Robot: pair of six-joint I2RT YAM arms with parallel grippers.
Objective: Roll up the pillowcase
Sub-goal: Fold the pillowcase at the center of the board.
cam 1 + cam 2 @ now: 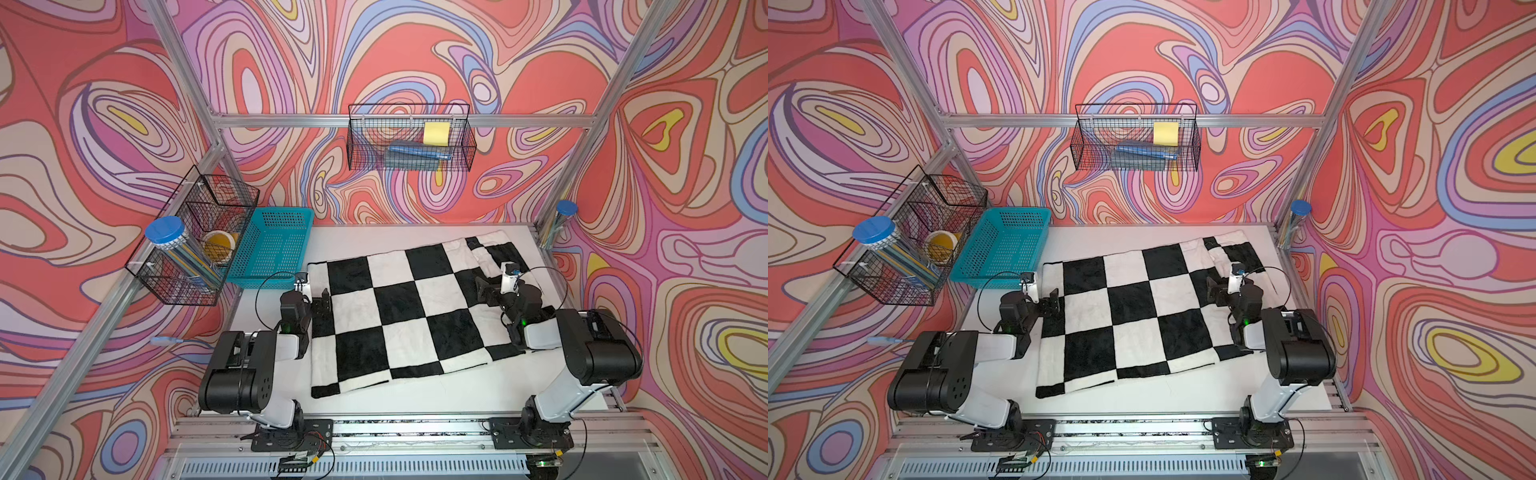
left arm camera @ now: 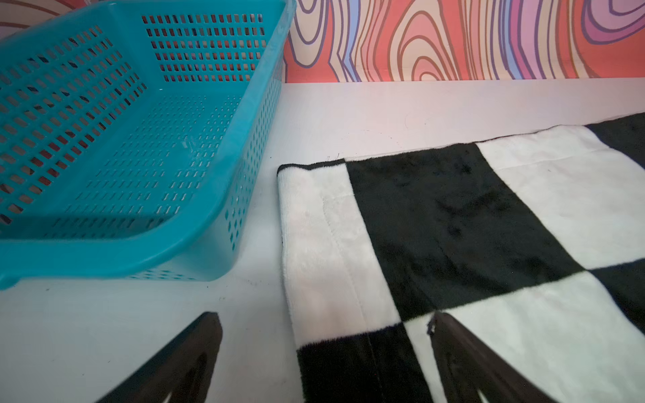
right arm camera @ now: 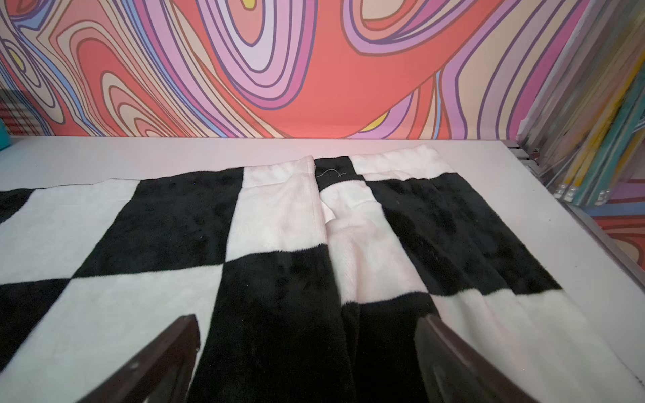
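Observation:
The pillowcase (image 1: 407, 307) (image 1: 1133, 316), plush with big black and white checks, lies flat and slightly skewed on the white table (image 1: 415, 399). Its right end is folded over into a lengthwise crease (image 3: 331, 223). My left gripper (image 1: 314, 296) (image 1: 1044, 299) is open at the cloth's left edge. In the left wrist view, the left gripper (image 2: 324, 321) has one finger over bare table and the other over the pillowcase (image 2: 436, 226). My right gripper (image 1: 496, 286) (image 1: 1225, 286) is open low over the folded right end. In the right wrist view, the right gripper (image 3: 307, 322) straddles the crease and holds nothing.
A teal plastic basket (image 1: 274, 245) (image 2: 122, 139) stands empty at the back left, close to the pillowcase's corner. Wire baskets hang on the left frame (image 1: 195, 237) and the back wall (image 1: 411, 137). A tube of pencils (image 1: 559, 224) stands at the back right corner.

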